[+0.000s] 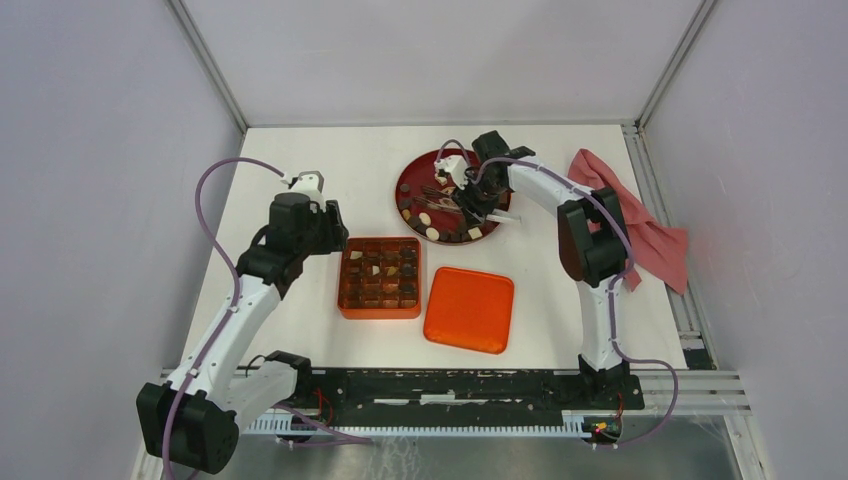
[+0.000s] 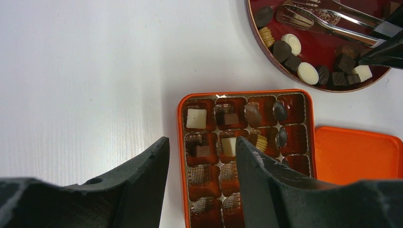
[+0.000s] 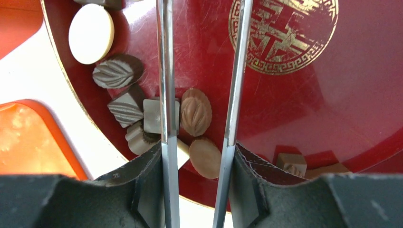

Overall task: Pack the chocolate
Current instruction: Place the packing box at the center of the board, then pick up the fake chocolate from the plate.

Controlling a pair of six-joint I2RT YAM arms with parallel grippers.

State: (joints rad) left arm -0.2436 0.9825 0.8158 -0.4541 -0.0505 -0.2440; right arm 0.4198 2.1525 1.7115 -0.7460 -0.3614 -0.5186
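Holding metal tongs (image 3: 164, 71) clamped in my right gripper (image 3: 195, 156), their arms apart, over the chocolate (image 3: 196, 111) lying along the rim of the red plate (image 3: 309, 109) near the bench's far edge. More chocolate sits in the orange box (image 2: 180, 123) mid-bench. My left gripper (image 2: 202, 156) hangs over the box's side nearest the bench's left edge, jaws apart, empty.

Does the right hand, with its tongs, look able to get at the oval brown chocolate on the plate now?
Probably yes. The right hand holds the tongs open over the plate, and the oval chocolate lies between their two arms with nothing over it. Other pieces crowd its left side.
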